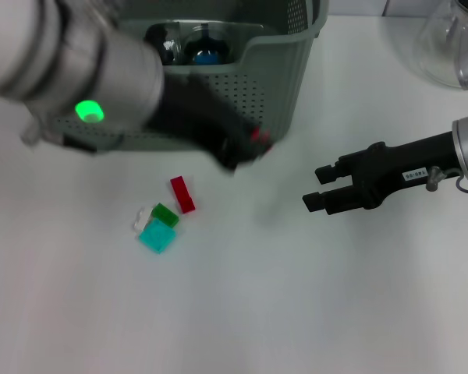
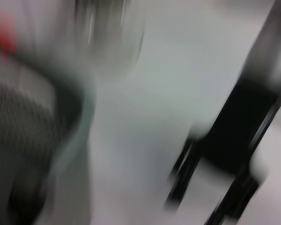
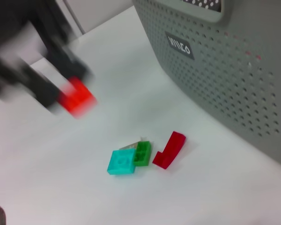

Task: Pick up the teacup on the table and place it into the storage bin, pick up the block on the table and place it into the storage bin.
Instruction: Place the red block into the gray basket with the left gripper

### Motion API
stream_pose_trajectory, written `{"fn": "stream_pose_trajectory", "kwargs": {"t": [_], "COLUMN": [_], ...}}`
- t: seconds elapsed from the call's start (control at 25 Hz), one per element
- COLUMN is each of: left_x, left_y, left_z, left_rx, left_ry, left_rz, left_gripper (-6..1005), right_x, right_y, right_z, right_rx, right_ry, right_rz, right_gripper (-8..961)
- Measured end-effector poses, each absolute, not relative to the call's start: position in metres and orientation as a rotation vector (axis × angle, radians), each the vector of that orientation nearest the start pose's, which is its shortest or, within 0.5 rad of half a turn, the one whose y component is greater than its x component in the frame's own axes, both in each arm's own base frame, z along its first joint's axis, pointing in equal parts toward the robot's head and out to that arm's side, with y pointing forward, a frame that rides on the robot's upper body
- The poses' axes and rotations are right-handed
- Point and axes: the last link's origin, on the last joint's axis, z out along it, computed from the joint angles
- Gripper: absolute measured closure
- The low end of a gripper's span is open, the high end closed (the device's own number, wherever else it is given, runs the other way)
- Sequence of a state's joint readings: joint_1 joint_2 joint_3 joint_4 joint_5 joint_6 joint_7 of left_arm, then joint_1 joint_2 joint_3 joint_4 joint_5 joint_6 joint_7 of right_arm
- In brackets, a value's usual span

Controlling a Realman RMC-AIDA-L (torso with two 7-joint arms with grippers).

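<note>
Four blocks lie grouped on the near-left worktop: teal block, green block, clear piece, red bar. Right gripper hovers right, fingers spread, empty. Left gripper pinches a red block by the storage bin front; teacup inside, far.

Open table right of the block cluster; storage bin wall just behind.
</note>
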State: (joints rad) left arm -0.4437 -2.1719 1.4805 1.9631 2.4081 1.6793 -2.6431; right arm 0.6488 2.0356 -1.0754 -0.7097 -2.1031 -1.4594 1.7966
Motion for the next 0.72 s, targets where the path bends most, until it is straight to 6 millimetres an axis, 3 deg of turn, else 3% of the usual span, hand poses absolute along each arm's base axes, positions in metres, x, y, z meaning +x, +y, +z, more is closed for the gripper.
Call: {"fn": "stream_pose_trajectory", "kwargs": {"t": [0.16,0.32,0.52,0.72], "left_x": [-0.048,-0.056,-0.081,-0.099], "left_y": [0.308,0.356,0.41,0.432], "left_z": [0.062,0.079,0.057,0.03], "left_rx": [-2.664,-2.454,-2.337,-2.329], "left_ry": [-0.504,-0.546,-0.638,-0.684], "left_rz": [-0.241,-0.233,0.042,0.177], "left_gripper": [796,788,778,768], "right_x": [0.227,0.226,0.224,0.224], "right_y": [0.352,0.351,0.352,0.353], "right_z": [-0.031,-0.033,-0.033,-0.033], "right_rx": [-2.974,-2.975,-2.98,-2.979], "right_ry": [0.819,0.823,0.825,0.829], "right_rz": [0.197,0.199,0.202,0.203], "right_gripper": [279,279,279,279]}}
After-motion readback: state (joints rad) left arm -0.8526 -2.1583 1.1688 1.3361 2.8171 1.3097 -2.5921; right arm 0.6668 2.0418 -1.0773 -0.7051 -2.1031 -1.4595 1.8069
